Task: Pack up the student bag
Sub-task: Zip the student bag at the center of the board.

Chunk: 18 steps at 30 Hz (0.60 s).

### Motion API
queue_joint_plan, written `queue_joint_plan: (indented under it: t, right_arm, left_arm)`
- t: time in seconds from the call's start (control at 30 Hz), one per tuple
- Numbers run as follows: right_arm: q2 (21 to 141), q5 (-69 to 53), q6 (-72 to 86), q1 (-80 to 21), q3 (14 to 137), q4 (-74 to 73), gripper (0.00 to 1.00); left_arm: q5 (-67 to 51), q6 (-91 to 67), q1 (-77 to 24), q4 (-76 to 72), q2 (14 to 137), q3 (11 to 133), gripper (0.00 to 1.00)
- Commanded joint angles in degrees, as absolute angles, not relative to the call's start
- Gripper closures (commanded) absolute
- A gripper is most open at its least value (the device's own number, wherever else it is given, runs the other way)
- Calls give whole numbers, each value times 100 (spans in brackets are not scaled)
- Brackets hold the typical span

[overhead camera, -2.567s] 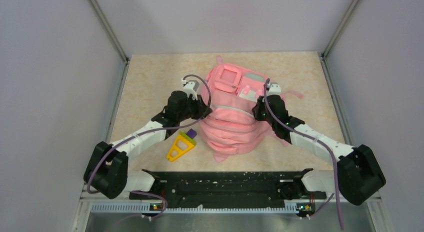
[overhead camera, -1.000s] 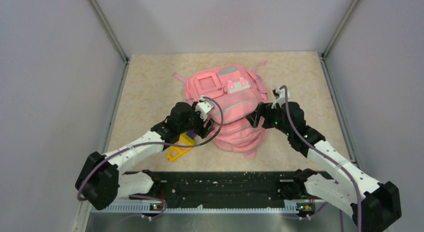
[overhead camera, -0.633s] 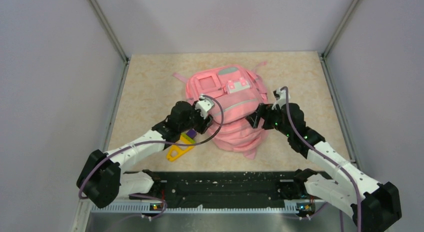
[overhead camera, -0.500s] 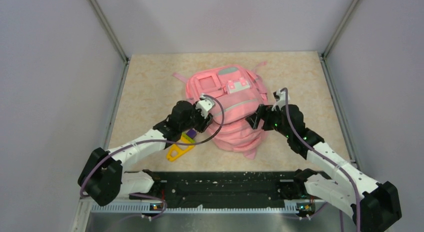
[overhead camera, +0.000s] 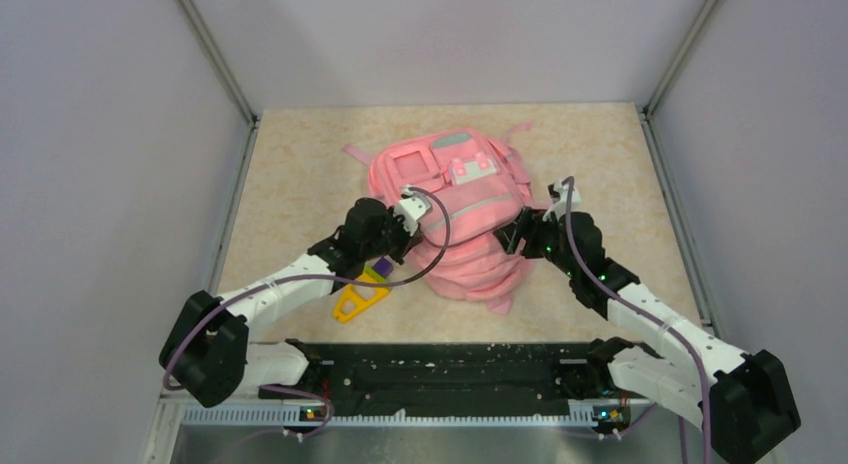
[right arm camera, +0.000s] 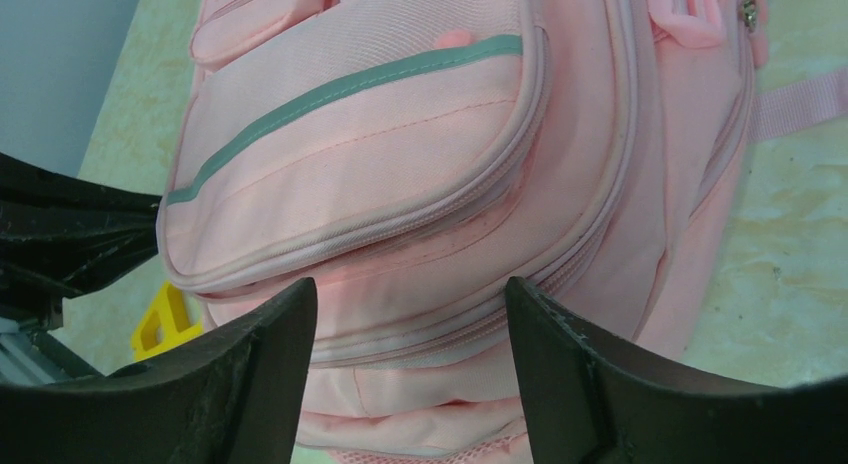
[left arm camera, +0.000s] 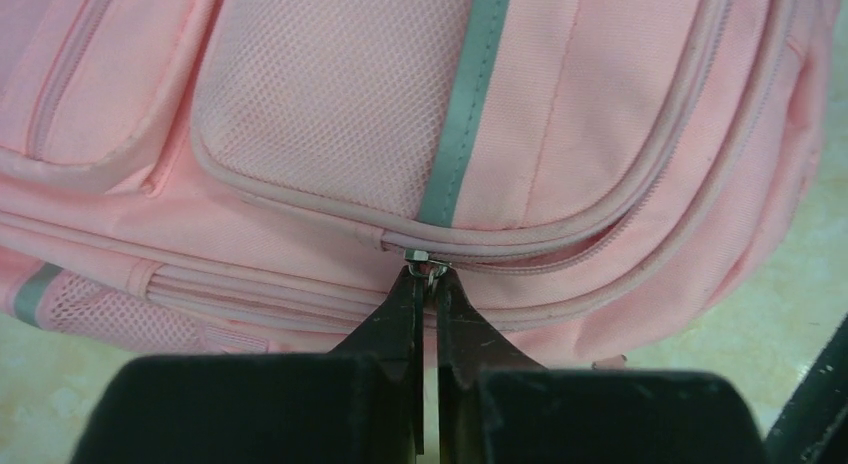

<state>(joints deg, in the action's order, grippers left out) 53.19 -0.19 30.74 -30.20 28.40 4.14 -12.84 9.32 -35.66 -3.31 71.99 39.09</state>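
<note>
Mottled beige tabletop (overhead camera: 300,164). Soft pink woven backpack (overhead camera: 465,209) flat at centre, grey strips across. Left gripper (left arm camera: 427,281) pinched shut on small metal zipper tab (left arm camera: 427,265), backpack's 8 o'clock edge. Right gripper (right arm camera: 410,314) spread open, 4 o'clock edge.

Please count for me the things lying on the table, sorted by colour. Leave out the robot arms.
Pink: 1, the student bag.
Yellow: 1, the triangular piece.
Purple: 1, the small block at the wide end of the triangular piece; whether the two are joined I cannot tell.
Total: 3.
</note>
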Motion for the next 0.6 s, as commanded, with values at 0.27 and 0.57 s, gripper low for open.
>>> queue_joint_plan:
  t: [0.27, 0.57]
  right_arm:
    - [6060, 1310, 3536, -3941, 2585, 1306, 57]
    - [6399, 2259, 3832, -4502, 2418, 1826, 62]
  left_arm:
    - [-2586, -882, -4111, 555, 6993, 4209, 100]
    - [-2308, -3273, -4625, -1241, 7418, 4190, 100]
